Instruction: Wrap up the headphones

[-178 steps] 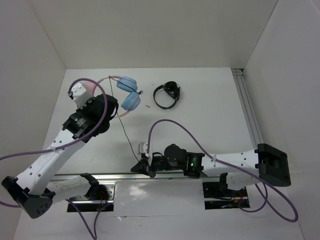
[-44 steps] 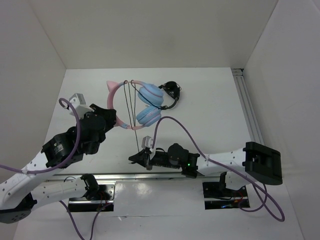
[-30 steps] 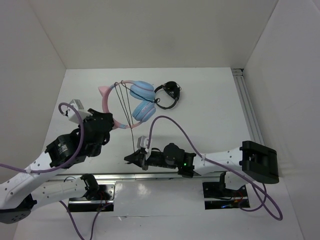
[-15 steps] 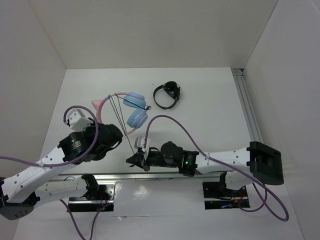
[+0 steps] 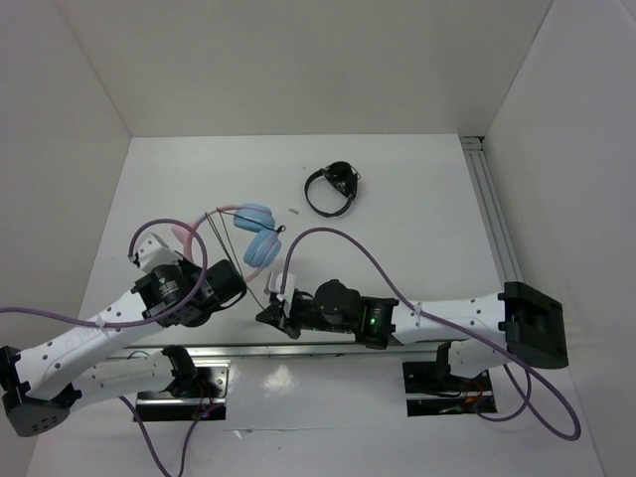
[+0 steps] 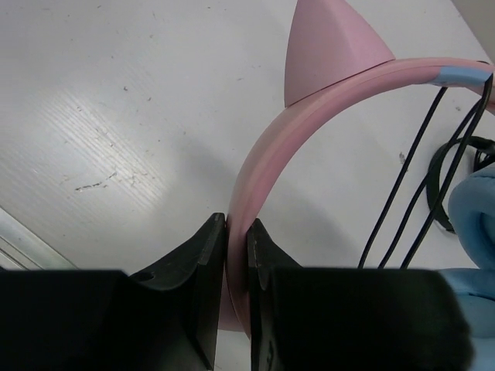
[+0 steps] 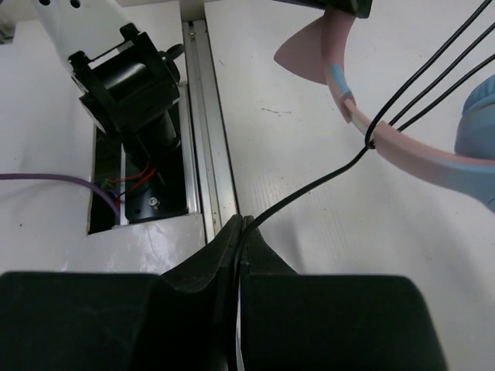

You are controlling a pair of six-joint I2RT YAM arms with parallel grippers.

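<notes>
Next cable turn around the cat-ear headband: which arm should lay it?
Right, probably. The right pincer is shut on the black cable, which runs straight to the headband. The left pincer is clamped on that headband, so it serves as the anchor.

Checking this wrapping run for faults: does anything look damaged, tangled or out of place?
Nothing looks damaged. The left gripper clamps the headphones by the headband; the right gripper pinches the cable, whose strands cross the band. One oddity: a tiny pale scrap lies loose near the black headphones, unidentifiable.
</notes>
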